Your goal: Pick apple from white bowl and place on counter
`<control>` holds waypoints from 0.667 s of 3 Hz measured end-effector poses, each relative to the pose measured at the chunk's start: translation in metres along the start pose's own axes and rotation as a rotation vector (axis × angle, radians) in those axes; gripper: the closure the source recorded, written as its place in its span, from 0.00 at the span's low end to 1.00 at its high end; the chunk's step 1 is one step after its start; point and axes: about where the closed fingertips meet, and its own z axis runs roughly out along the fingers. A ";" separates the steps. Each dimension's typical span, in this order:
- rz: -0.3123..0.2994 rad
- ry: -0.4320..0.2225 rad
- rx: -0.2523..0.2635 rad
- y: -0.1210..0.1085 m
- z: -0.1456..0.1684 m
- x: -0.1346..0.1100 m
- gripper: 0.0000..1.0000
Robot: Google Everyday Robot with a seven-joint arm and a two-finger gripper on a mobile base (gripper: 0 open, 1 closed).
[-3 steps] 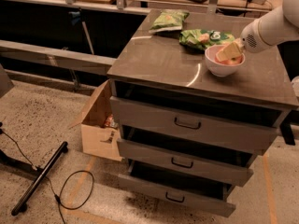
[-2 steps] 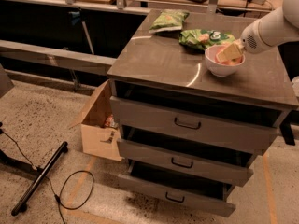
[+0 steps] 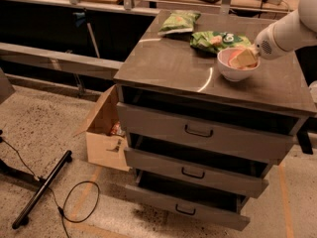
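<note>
Far left on the speckled floor there's a black stand leg (image 3: 42, 190) with a thin cable (image 3: 79, 202) looping next to it; then an open cardboard box (image 3: 101, 143) sits right up against the left side of the cabinet; the cabinet's three handled drawers (image 3: 198, 130) are all pulled out a bit, each lower one sticking out further than the one above (kind of a staircase look); on top is the counter (image 3: 168, 63), grey-brown and shiny, with its front-left part bare; toward the back there's one green snack bag (image 3: 179, 21) and a second green bag (image 3: 213, 39) just to its right; the white bowl (image 3: 235, 73) stands upright on the counter's right half, just in front of that second bag and very close to it; the apple (image 3: 229, 56) is in the bowl, only a pinkish bit of it showing above the rim; the gripper (image 3: 243, 59) is dipped into the bowl from the right, right against the apple, and honestly I can't tell whether it's got hold of the apple or how wide it's set; the white arm (image 3: 287, 31) reaches in from the upper right edge.
</note>
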 end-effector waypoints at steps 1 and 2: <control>-0.008 0.007 -0.003 0.002 0.000 0.002 0.30; -0.017 0.008 -0.005 0.003 0.001 0.001 0.45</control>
